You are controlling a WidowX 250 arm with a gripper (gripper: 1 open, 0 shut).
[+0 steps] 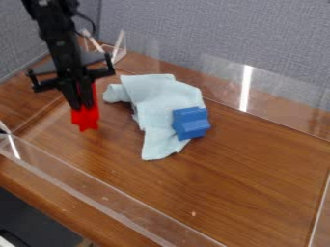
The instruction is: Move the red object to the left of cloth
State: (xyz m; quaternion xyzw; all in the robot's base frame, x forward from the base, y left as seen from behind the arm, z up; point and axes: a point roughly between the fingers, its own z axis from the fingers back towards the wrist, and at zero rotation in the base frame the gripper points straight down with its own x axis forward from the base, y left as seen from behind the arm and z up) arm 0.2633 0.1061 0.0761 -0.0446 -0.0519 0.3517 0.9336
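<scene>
The gripper (83, 106) is shut tight on the red object (84, 119), holding it low over the table (245, 183) near its left edge, left of the cloth (157, 106), so only lowering it and letting go are left.

A block (191, 122) lies on the cloth (158, 108), right of the held object (85, 119).
</scene>
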